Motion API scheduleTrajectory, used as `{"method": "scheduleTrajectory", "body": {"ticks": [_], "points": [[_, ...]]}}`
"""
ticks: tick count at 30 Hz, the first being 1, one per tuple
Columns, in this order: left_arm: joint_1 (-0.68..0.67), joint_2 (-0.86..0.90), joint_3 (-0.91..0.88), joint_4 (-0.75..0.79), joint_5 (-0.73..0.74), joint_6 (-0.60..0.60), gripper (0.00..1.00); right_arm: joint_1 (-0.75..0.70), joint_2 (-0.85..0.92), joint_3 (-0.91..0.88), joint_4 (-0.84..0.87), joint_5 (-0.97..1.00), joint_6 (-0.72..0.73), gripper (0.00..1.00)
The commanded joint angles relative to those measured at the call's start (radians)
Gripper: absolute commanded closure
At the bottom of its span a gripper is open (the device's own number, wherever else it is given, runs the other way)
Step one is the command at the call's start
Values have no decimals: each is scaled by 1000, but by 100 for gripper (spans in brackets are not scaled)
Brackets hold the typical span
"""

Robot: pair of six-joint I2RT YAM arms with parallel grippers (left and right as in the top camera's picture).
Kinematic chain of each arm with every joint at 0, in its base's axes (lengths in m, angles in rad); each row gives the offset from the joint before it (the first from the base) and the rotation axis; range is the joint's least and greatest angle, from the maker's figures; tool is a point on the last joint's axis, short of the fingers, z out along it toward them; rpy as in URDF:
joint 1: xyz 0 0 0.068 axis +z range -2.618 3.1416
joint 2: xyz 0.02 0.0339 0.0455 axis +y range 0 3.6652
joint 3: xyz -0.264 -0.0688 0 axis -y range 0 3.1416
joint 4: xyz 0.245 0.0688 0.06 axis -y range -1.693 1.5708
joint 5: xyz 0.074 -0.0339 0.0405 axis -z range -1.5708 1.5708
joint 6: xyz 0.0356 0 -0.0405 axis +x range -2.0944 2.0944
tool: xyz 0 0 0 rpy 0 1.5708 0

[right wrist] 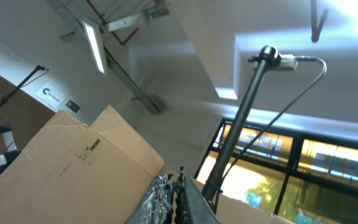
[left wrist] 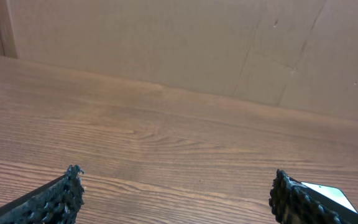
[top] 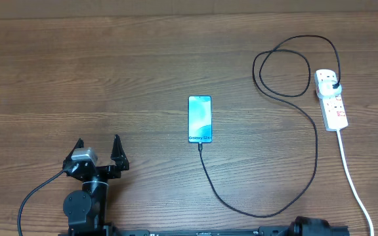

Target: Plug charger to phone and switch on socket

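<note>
The phone (top: 200, 119) lies flat at the table's middle, its blue-teal screen lit. The charger (top: 315, 151), a thin black cable, meets the phone's near edge with its connector tip, curves right and loops up to its white plug (top: 334, 86) in the socket (top: 333, 105), a white power strip at the far right. My left gripper (top: 98, 140) stands open low at the front left, well away from the phone, with only bare wood between its fingers (left wrist: 178, 172). A corner of the phone (left wrist: 331, 193) shows past its right finger. My right gripper (right wrist: 174, 177) is shut on nothing and points up at the ceiling.
The socket's thick white cord (top: 353, 177) runs down to the front right edge. Part of the right arm (top: 314, 227) shows at the bottom edge. A cardboard wall (left wrist: 166, 43) backs the table. The wooden tabletop (top: 77, 72) spreads left of the phone.
</note>
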Motion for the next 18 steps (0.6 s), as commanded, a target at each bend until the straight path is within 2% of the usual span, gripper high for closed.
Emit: {"method": "scheduleTrajectory", "body": {"ticks": [1, 18], "points": [[0, -9, -5, -2, -1, -17, 0, -8, -20, -4, -3, 37, -32, 94], [0, -9, -5, -2, -1, -17, 0, -13, -20, -4, -114, 299, -103, 87]]}}
